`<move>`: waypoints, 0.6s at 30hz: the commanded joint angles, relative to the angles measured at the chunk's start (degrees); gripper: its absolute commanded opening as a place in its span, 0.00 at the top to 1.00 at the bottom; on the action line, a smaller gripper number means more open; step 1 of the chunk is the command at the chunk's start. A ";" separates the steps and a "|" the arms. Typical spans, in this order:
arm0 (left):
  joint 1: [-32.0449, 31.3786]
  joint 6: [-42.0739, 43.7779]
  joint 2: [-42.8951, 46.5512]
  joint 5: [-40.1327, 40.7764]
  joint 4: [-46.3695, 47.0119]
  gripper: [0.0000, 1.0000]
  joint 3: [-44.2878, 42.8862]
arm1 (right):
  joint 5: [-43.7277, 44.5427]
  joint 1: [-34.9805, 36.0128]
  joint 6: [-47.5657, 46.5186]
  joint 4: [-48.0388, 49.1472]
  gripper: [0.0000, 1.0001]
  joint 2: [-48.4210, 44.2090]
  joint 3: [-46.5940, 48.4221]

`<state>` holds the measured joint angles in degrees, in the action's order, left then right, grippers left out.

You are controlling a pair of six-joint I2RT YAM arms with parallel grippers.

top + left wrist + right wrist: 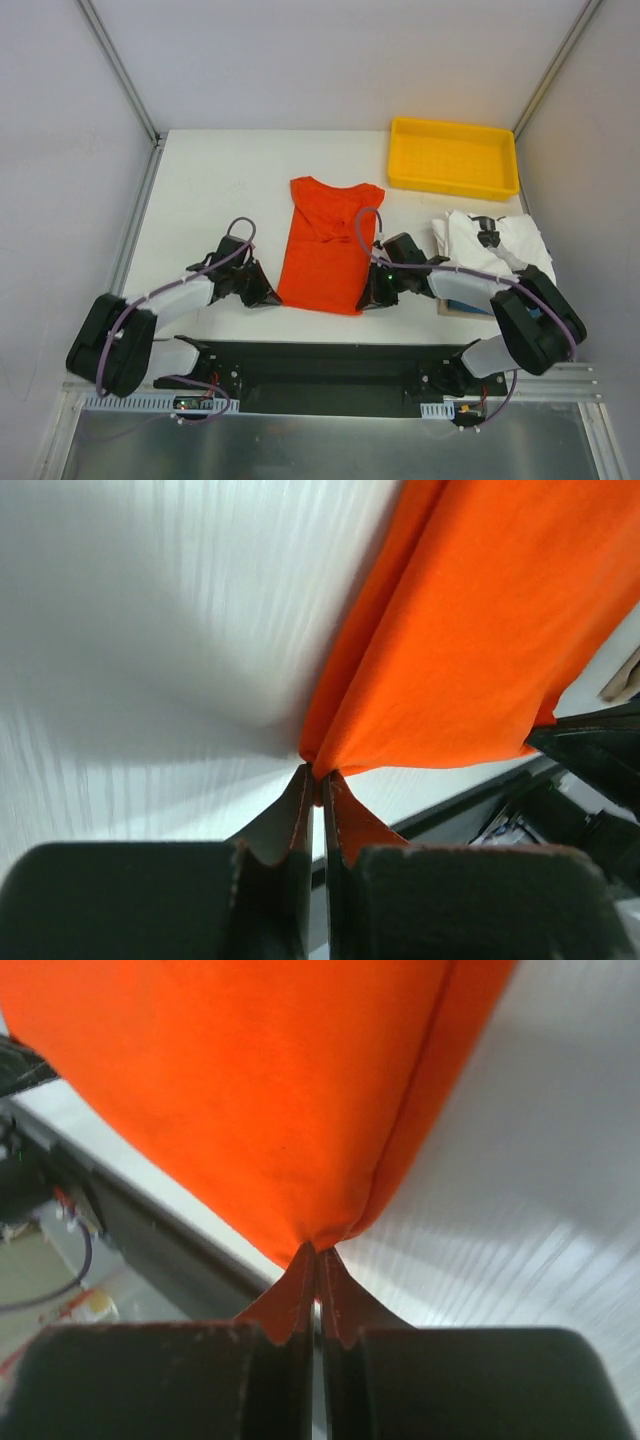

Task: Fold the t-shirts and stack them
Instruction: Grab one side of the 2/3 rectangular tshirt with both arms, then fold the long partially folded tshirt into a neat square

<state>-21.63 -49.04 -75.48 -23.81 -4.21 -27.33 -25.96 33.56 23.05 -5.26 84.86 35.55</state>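
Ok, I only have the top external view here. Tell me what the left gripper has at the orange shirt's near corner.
Observer: In the left wrist view, the left gripper is shut on the orange t-shirt, with the corner pinched right at the tips.
Operator: Now check the right side.
Observer: The right wrist view shows the right gripper shut on the other near corner, also at the very tips.
Operator: Give me the layers in that grip.
Observer: A folded edge runs up from the tips at the right corner, so it looks like more than one layer. I cannot tell the exact count.
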 commanded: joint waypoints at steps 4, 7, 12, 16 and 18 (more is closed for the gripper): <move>-8.94 -3.61 27.18 4.38 -18.44 1.00 2.03 | -2.09 9.85 3.23 -17.55 0.99 -19.19 0.92; -9.84 -3.79 35.54 5.79 -24.61 1.00 -2.44 | -2.00 10.91 2.79 -24.59 0.99 -26.31 3.99; -9.84 -1.59 39.10 6.94 -27.43 1.00 -10.18 | 3.10 10.91 -0.46 -34.37 0.99 -32.73 12.07; -9.84 0.34 34.63 9.57 -27.52 1.00 -17.47 | 4.33 10.39 -1.95 -36.75 0.99 -32.30 17.26; -9.84 0.78 32.78 12.99 -27.43 1.00 -19.42 | 4.86 8.90 -3.00 -37.45 0.99 -31.42 18.50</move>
<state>-31.18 -50.57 -39.33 -16.84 -30.06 -41.91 -23.38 44.18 22.74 -36.60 52.69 50.46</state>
